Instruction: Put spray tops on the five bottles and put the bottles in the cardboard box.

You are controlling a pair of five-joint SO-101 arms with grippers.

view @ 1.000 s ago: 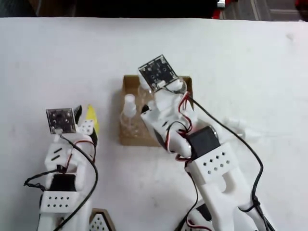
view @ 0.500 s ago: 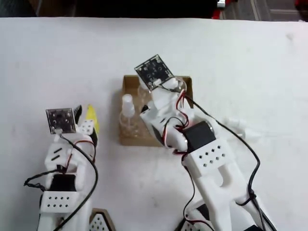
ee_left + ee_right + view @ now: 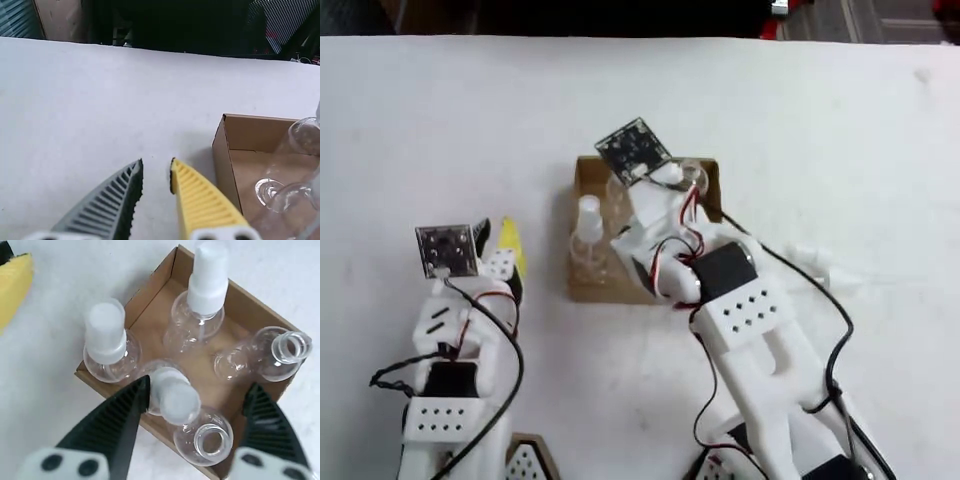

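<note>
Right wrist view: right gripper (image 3: 200, 386) spread wide, empty, over the cardboard box (image 3: 150, 287) holding five bottles (image 3: 197, 325), three wearing spray tops (image 3: 207, 270); left gripper (image 3: 156, 167) barely parted beside it.

A white table (image 3: 440, 120) with a plain, evenly lit top fills most of the scene, and beyond its far edge the room falls into a dark strip (image 3: 570, 15). In that darkness the left wrist view shows a blue slatted surface (image 3: 15, 17), a tan panel (image 3: 57, 20) beside it, and a wire mesh (image 3: 282, 20) at the other end.
</note>
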